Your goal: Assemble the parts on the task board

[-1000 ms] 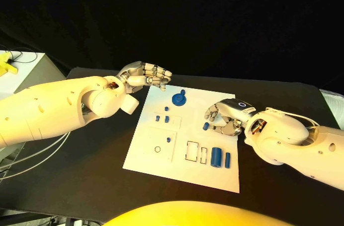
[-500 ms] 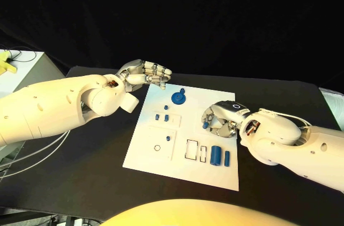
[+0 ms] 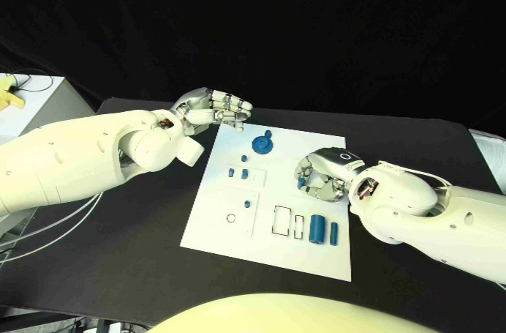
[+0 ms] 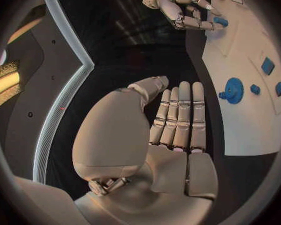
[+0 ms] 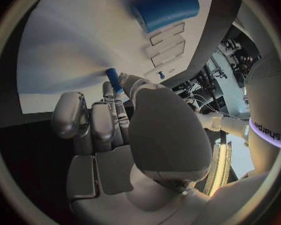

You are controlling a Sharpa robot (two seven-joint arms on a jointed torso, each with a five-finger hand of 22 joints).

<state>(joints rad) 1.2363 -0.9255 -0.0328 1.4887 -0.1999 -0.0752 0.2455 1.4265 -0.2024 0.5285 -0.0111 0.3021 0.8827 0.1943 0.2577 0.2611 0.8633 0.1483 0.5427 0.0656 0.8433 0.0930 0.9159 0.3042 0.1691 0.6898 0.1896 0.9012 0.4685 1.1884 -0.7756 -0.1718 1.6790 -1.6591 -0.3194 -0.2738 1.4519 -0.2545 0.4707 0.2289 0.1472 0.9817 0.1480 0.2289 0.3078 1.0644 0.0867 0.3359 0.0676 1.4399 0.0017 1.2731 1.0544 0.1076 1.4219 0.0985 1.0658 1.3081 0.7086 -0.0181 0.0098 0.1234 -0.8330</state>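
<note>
Head camera looks down; wrist cameras, seemingly close, share the task board (image 3: 276,201).

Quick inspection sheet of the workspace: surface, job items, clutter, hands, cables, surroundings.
Surface: black table.
Job's things: white task board mid-table, bearing blue parts: a gear at its far end, a cylinder near its near end.
Clutter: nothing seen.
Hands: left hand holds nothing, fingers curled, beyond the board's far corner; right hand pinches a small blue peg over the board.
Cables: white cables below the left arm.
Surroundings: white cabinet at far left, dark backdrop.
</note>
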